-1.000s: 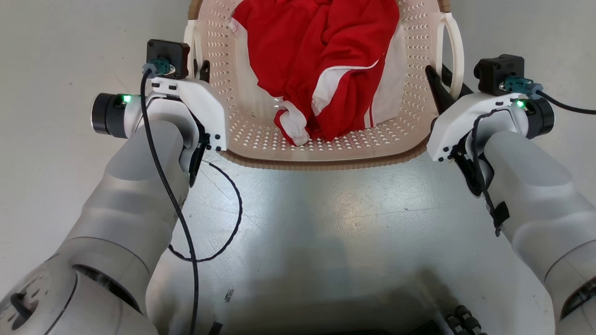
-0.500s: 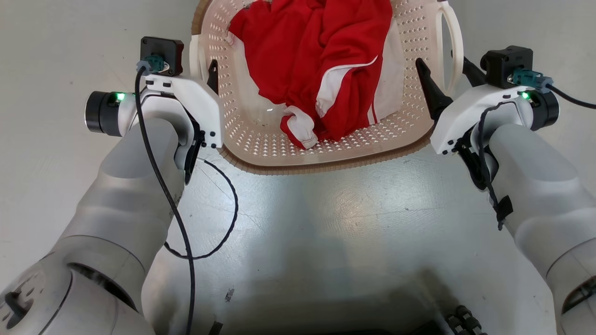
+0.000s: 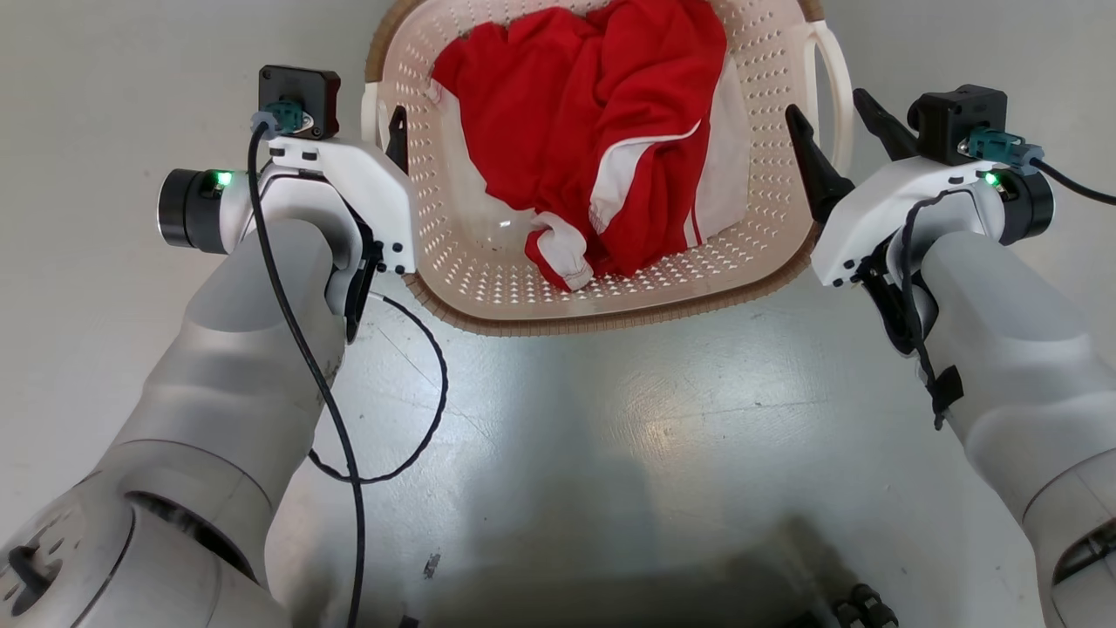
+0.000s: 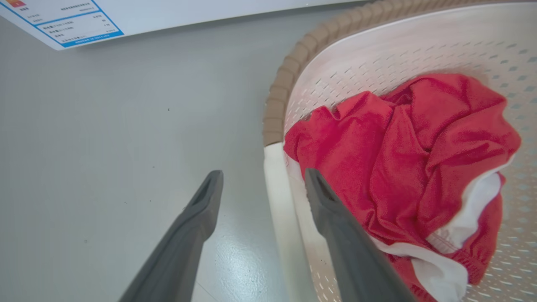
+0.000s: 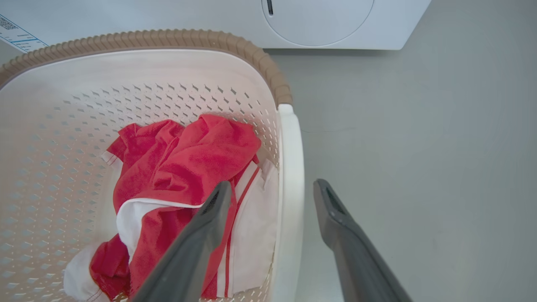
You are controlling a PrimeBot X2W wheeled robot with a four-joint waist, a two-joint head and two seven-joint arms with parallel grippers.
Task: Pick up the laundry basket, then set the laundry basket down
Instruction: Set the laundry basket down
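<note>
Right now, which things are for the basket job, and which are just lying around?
For the job:
laundry basket
left fingers, open, one each side of a basket handle
right fingers, open, one each side of the other handle

Just lying around:
red and white clothes in the basket
washing machine behind it

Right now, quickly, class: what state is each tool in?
Left tool: open, astride the laundry basket's left handle, holding nothing.
Right tool: open, astride the right handle, holding nothing.
</note>
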